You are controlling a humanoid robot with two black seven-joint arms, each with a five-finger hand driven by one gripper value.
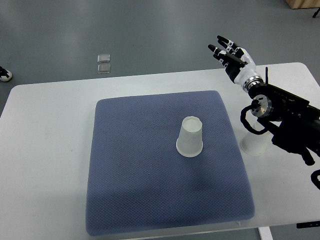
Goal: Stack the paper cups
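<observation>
Scanning from the left: bare white table (45, 150), no left arm showing anywhere along that edge; on the floor beyond the table's far edge, two small clear square items (104, 63) that I can't identify. Blue-grey padded mat (135, 190) covers the table's middle. On it, right of centre, one translucent paper cup (190, 137) stands upside down, base up, rim on the mat, upright. Further right, off the mat on bare tabletop, a second cup (254, 144), partly hidden under my right forearm; its attitude I can't call for certain. Right hand (231, 54) is raised past the far right side of the table, fingers extended and spread, holding nothing. Both cups lie nearer me than the hand, the mat cup well apart to its left, the second cup almost beneath the wrist. My read: stacking not yet begun, still the reach-and-pick stage. Next move calls for drawing the hand back and down, closing round one cup's wall lightly enough not to crush it, then lowering it squarely over the other.
</observation>
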